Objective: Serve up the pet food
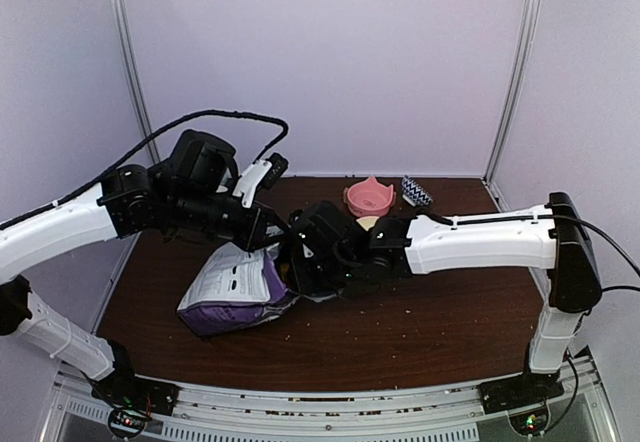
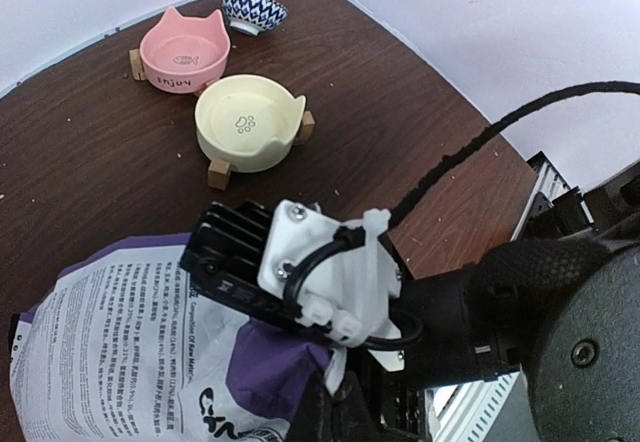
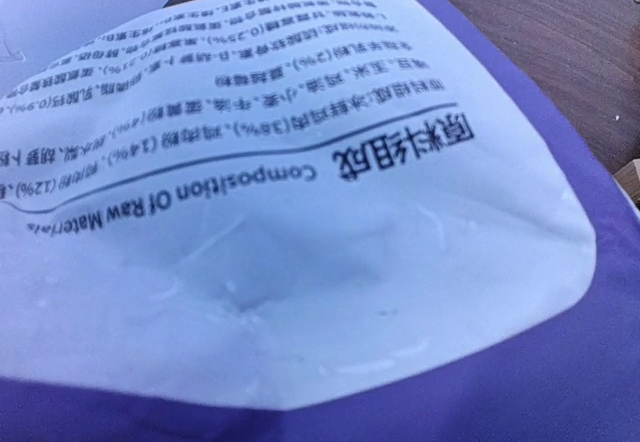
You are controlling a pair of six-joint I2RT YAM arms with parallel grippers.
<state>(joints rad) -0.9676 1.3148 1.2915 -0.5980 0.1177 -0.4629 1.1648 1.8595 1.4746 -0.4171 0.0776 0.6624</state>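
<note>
The pet food bag (image 1: 232, 287), purple with a white printed label, lies tilted on the brown table, its top lifted toward the grippers. My left gripper (image 1: 272, 234) is shut on the bag's upper edge; in the left wrist view its dark fingers (image 2: 345, 402) pinch the white and purple film (image 2: 110, 332). My right gripper (image 1: 300, 267) is pressed against the bag beside the left one. The bag's label (image 3: 300, 212) fills the right wrist view and hides the fingers. No heap of kibble shows. The cream bowl (image 2: 245, 122) and pink bowl (image 2: 183, 52) look empty.
A blue patterned bowl (image 2: 253, 7) stands to the right of the pink bowl (image 1: 369, 198) at the back. The right arm's white camera mount (image 2: 330, 272) sits near my left fingers. Small crumbs dot the table (image 1: 420, 322). White walls close in the back and sides.
</note>
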